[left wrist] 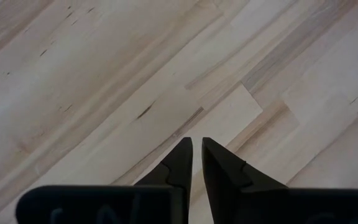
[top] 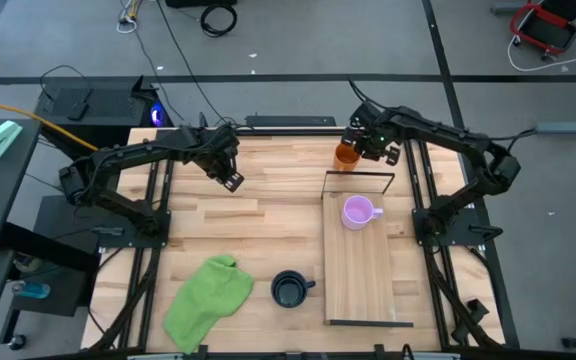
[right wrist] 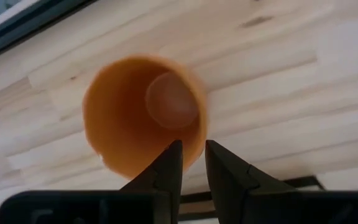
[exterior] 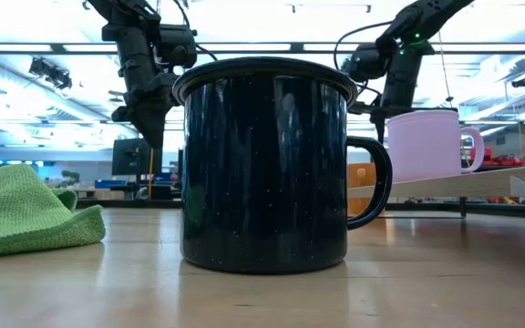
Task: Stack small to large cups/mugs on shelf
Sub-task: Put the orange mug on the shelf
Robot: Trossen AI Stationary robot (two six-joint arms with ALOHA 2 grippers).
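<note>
The orange mug (top: 345,156) is at the table's far edge, just beyond the shelf's far wire frame, with my right gripper (right wrist: 193,148) part open over it. The light purple mug (top: 356,212) stands upright on its base on the far part of the shelf (top: 360,285). On the tabletop left of the shelf's near end stands the black mug (top: 289,289), which fills the low view (exterior: 267,164). My left gripper (top: 233,182) hangs shut over bare wood at the table's far left, touching nothing. My right gripper is at the orange mug's rim (right wrist: 190,138), on the side nearest the wrist. The rim is not yet pinched, with one finger (right wrist: 169,163) inside the mug and the other finger (right wrist: 219,165) outside. The fingers come from above, pointing down. Its base is on the table.
A crumpled green cloth (top: 208,300) lies near the table's near left corner. The shelf's thin black wire frames (top: 360,174) stand up at its far and near ends. Bare planks lie between the cloth, the left gripper and the shelf.
</note>
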